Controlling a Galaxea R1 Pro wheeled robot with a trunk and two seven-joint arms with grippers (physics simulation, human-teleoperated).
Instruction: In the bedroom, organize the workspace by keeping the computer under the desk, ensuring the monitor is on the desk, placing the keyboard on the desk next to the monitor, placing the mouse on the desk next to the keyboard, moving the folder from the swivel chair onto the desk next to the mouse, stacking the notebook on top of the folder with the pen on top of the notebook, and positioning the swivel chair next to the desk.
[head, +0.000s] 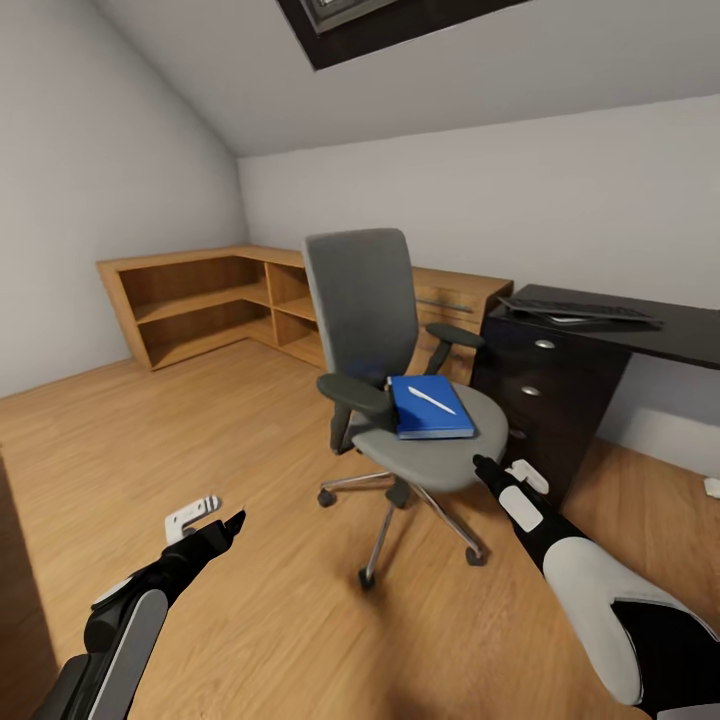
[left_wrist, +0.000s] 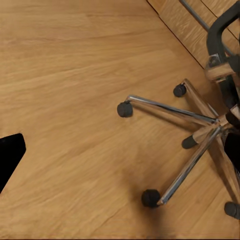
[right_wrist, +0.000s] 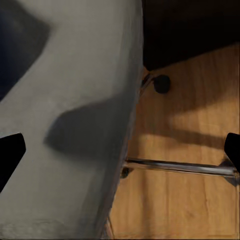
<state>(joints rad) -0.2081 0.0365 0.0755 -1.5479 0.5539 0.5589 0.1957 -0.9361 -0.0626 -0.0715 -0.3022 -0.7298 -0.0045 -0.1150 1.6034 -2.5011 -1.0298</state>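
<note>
Pen (head: 432, 401) atop folder (head: 431, 407) on swivel chair (head: 400, 400); right gripper (head: 497, 470) jaws spread, left gripper (head: 215, 520) probably too.

The swivel chair (head: 372, 330) is grey with black armrests and a chrome base; on it lie a bright blue folder (head: 432, 408) and a white pen (head: 431, 400). The worktop (head: 640, 325) is black, the floor (head: 150, 440) warm plain wood.

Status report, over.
Left claw low over floor, right claw at seat edge, both empty. Folder with pen on swivel chair. Nothing blocking.
</note>
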